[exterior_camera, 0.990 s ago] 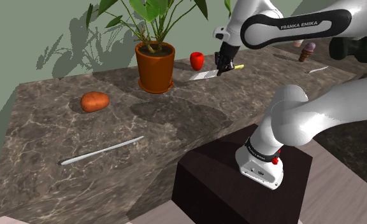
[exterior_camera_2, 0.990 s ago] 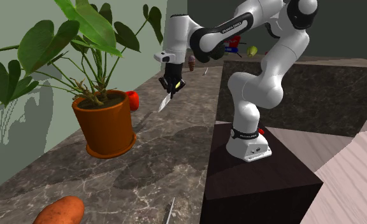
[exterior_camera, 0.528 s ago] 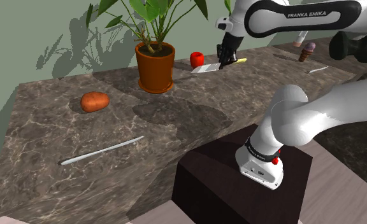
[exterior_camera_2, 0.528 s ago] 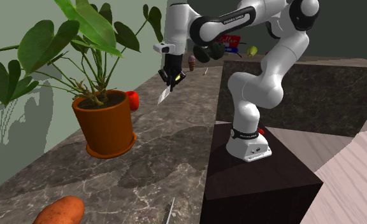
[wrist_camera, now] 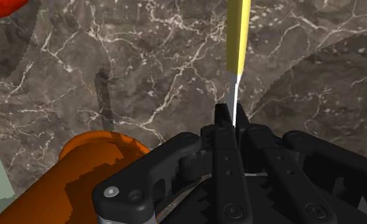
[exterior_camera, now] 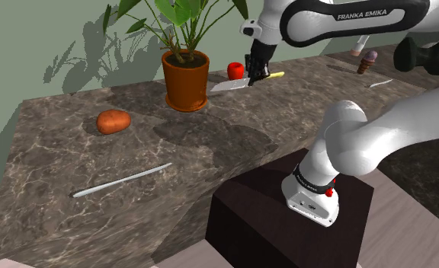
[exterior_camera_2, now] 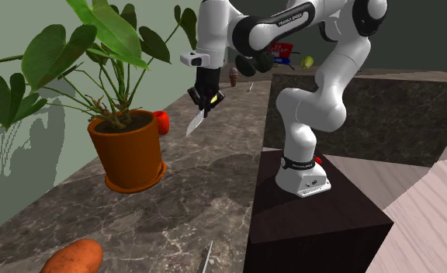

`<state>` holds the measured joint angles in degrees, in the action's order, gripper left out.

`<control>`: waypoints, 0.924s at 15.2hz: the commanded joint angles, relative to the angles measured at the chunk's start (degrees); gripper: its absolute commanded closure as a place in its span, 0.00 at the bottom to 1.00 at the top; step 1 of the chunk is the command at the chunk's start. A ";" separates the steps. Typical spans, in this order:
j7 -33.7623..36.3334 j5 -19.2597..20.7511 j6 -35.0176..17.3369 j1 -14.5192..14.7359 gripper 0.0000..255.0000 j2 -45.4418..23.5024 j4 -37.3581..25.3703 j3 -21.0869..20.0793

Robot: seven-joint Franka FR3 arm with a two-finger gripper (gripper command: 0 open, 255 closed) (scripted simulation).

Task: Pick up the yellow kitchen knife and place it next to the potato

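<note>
My black gripper (exterior_camera: 254,73) hangs above the marble counter (exterior_camera: 233,145), shut on the kitchen knife (exterior_camera: 230,85). The grey blade points toward the shoulder view's left and the yellow handle (exterior_camera: 276,74) sticks out to the right. In the second exterior view the gripper (exterior_camera_2: 205,101) holds the knife (exterior_camera_2: 193,123) blade-down beside the plant. The wrist view has the fingertips (wrist_camera: 223,117) clasped on the knife, with its yellow handle (wrist_camera: 237,38) running away from them. The orange-brown potato (exterior_camera: 113,121) lies far off at the shoulder view's left, and it sits low in the second exterior view (exterior_camera_2: 73,257).
A terracotta plant pot (exterior_camera: 186,80) with big leaves stands between the gripper and the potato. A red fruit (exterior_camera: 235,71) sits just behind the gripper. A thin silver utensil (exterior_camera: 123,180) lies near the counter's front edge. An ice-cream cone (exterior_camera: 367,61) stands far right.
The gripper has carried the knife toward the shoulder view's left, nearer the plant pot and in front of the red fruit. It stays shut on the knife.
</note>
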<state>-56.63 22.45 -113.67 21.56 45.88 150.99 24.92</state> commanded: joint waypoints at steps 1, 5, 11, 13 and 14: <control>2.90 -1.60 -0.86 1.79 1.00 -1.59 -0.23 -2.15; 8.18 -4.68 -2.41 5.35 1.00 -5.68 -1.87 -6.14; 15.26 -8.82 -4.53 10.19 1.00 -13.53 -6.46 -11.43; 17.40 -10.01 -5.07 11.60 1.00 -16.46 -8.54 -13.01; 18.44 -10.56 -5.30 12.26 1.00 -17.98 -9.67 -13.77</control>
<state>-39.46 12.62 -118.57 32.98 29.84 142.69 12.05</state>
